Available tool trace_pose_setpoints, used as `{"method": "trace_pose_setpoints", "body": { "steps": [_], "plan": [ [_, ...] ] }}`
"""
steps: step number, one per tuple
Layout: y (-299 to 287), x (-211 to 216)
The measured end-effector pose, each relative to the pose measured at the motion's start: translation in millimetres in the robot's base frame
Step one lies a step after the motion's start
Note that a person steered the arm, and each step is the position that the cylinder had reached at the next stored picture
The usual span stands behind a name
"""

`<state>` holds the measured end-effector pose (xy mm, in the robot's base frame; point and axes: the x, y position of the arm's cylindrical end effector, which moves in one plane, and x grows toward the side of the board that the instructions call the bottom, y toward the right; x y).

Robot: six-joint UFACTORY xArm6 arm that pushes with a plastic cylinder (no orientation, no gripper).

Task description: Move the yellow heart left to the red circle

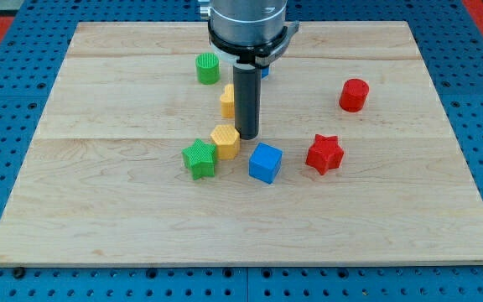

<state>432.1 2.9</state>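
Observation:
A yellow block [226,101], likely the heart, stands left of the board's centre, its right side hidden behind my rod. The red circle [353,95] stands at the view's right, well apart from it. My tip [247,137] rests on the board just below and right of that yellow block. It is close to the right edge of a second, hexagon-like yellow block [225,141]; I cannot tell if they touch.
A green star [199,158] touches the hexagon-like yellow block's lower left. A blue cube [265,162] is below my tip. A red star [324,153] lies right of it. A green round block [208,68] stands near the top. A blue block [265,72] peeks from behind the arm.

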Motion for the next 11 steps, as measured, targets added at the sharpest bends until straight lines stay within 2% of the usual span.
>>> {"method": "trace_pose_setpoints", "body": {
  "steps": [3, 4, 9, 10, 11],
  "plan": [
    [-82, -25],
    [-62, -47],
    [47, -62],
    [28, -62],
    [-20, -78]
  ]
}}
